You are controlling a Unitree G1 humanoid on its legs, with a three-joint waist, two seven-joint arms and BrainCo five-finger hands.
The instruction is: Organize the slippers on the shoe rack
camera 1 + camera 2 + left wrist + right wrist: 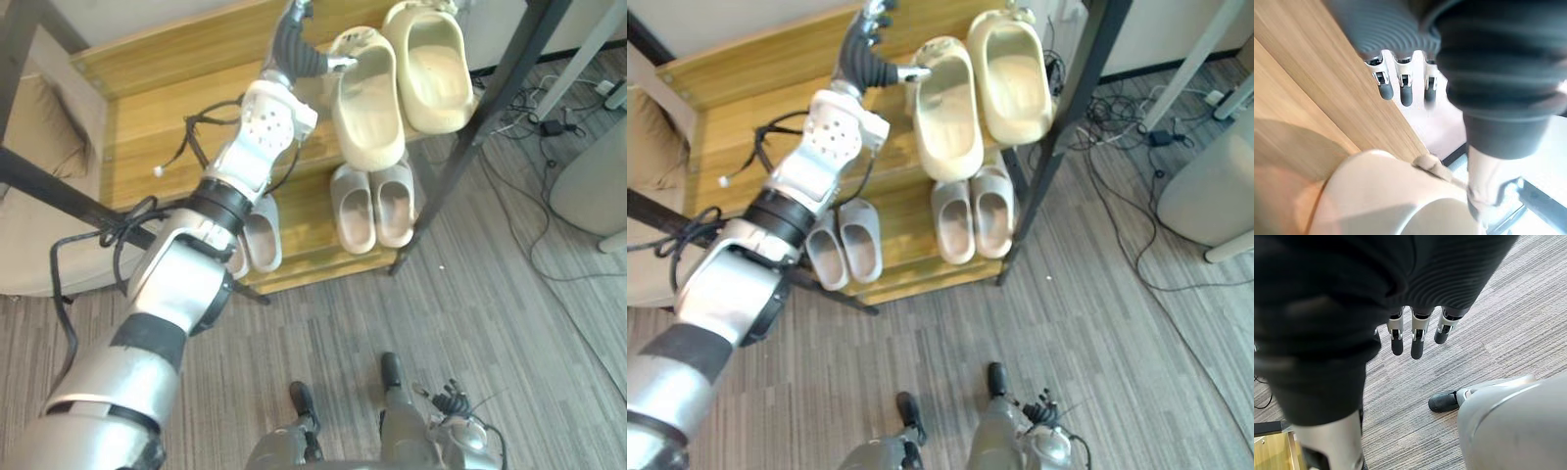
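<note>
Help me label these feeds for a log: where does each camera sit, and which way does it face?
Left eye: on the head, looking down at the shoe rack; the left hand reaches its top shelf.
Right eye: beside it, same scene; both share the cream slippers.
Left wrist: along the left hand, facing one of the cream slippers.
Right wrist: along the right hand, facing the floor.

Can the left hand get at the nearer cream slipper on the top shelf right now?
Probably yes: the left hand is right at the end of that cream slipper, thumb against its rim, with nothing between them.
</note>
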